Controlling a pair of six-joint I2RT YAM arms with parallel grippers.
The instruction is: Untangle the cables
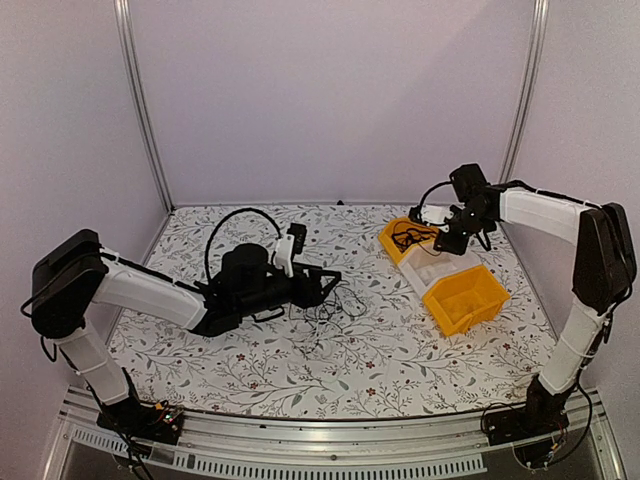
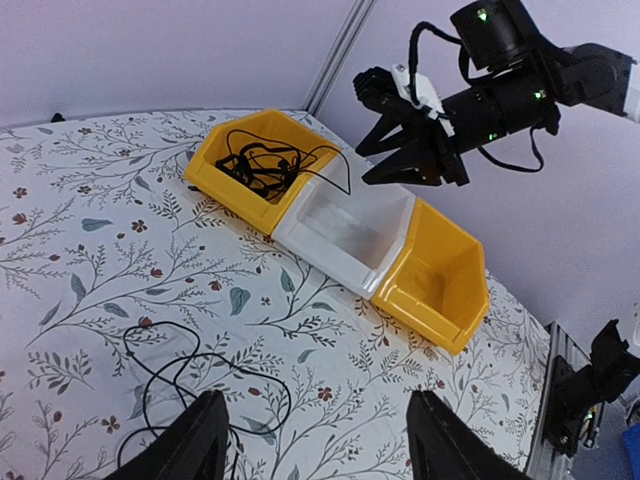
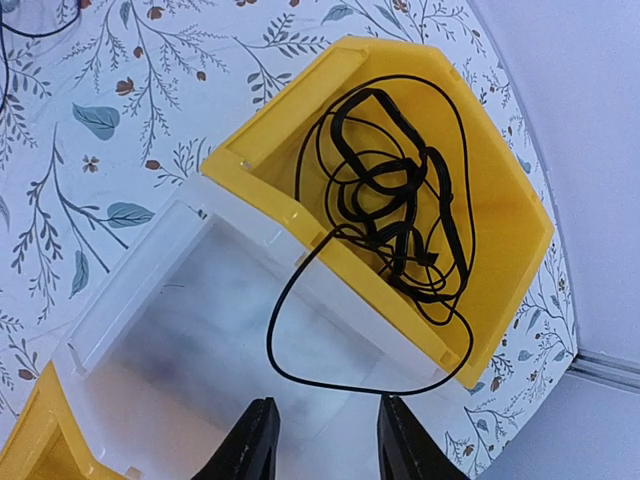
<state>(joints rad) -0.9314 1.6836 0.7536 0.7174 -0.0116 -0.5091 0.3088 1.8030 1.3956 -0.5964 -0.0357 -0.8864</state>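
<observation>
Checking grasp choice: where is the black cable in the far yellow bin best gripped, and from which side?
Probably at the single loop spilling over the wall of the yellow bin into the white bin, with the right tool coming straight down. That strand lies alone, apart from the knotted bundle, so one cord gets pinched.

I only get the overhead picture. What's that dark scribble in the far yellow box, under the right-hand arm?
Observer: A tangled black cable, piled in the yellow bin. One loop of it hangs over the rim into the clear bin next door.
Operator: Is that claw holding it?
Observer: No. The right gripper hovers above the clear bin, fingers apart, nothing between them.
Operator: And the other claw?
Observer: The left gripper is wide open too, and empty. A loose black cable lies on the table just ahead of its left finger.
</observation>
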